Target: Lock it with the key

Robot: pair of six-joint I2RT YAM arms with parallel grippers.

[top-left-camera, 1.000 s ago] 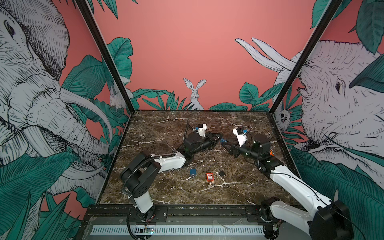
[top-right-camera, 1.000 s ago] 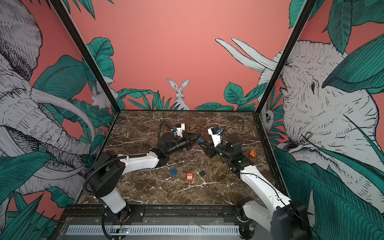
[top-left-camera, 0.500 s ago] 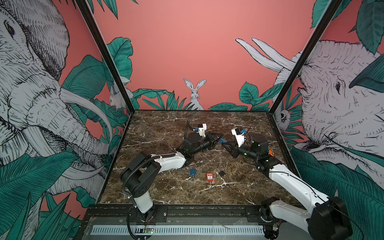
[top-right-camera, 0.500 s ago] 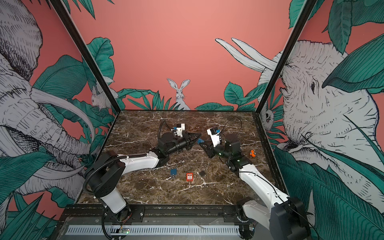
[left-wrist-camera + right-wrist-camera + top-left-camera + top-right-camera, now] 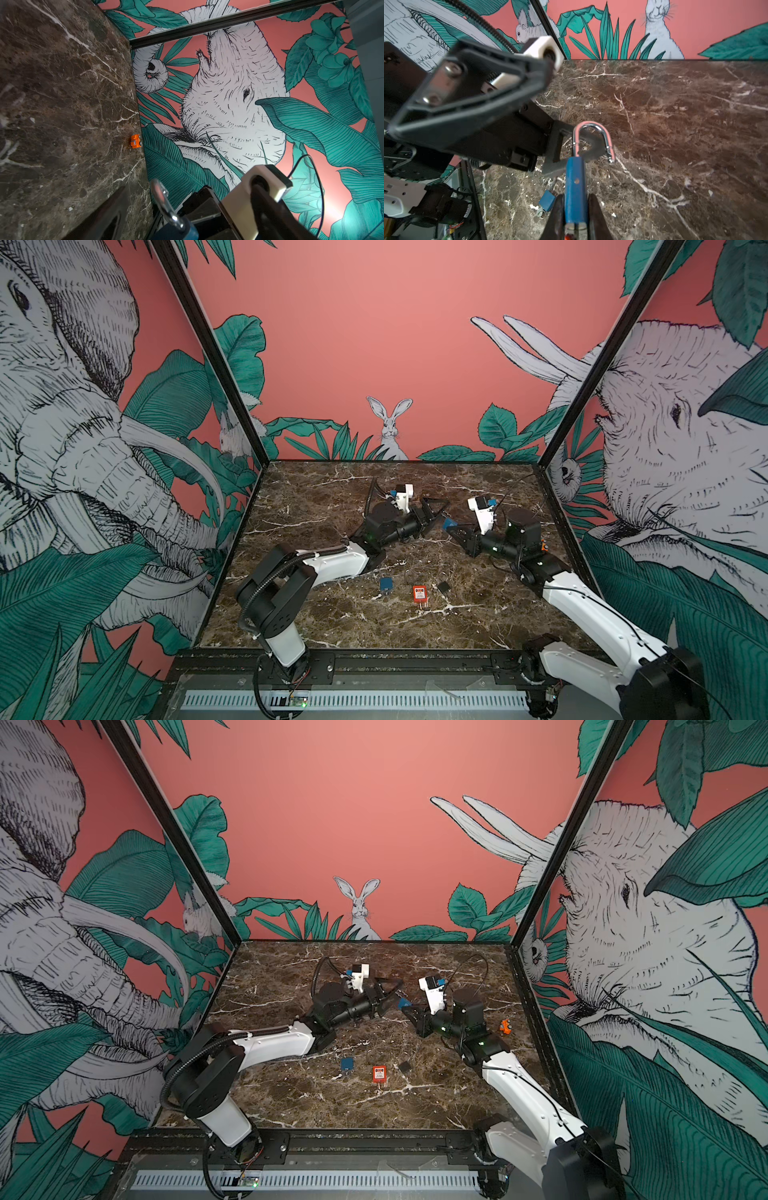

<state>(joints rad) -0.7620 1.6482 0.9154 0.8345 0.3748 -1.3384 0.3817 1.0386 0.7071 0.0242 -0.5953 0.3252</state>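
Padlock [image 5: 575,180], blue in the body with a chrome shackle [image 5: 591,127], is held up above the dark marble worktop [image 5: 316,497], at about 2 o'clock from its middle in both top views. It is not locked yet. In the right wrist view one leg of the shackle sits in the body, while the notched free end hangs outside, beside it. No key shows in the padlock, but its lower end is hidden between the fingers, so I cannot be sure.

From the left, the left gripper [image 5: 436,512] stands at 10 o'clock of the padlock with its fingers spread wide, holding nothing. One black finger [image 5: 592,145] shows inside the loop of the shackle; whether it passes through or only behind, I cannot tell. At 4 o'clock of the padlock is the right gripper [image 5: 575,205], whose fingers are narrow and clamp the blue body from both sides.

On the worktop at 6 o'clock lie, left to right, a small blue piece with a metal ring [image 5: 385,584], a small red padlock [image 5: 419,593] and a small black square [image 5: 443,587], all untouched. The blue piece may be the key, but it is too small to tell. A little orange toy car [image 5: 505,1026] stands at 3 o'clock, near the wall.

In my judgement only the holding is done. Pressing the shackle in and turning the key are left.
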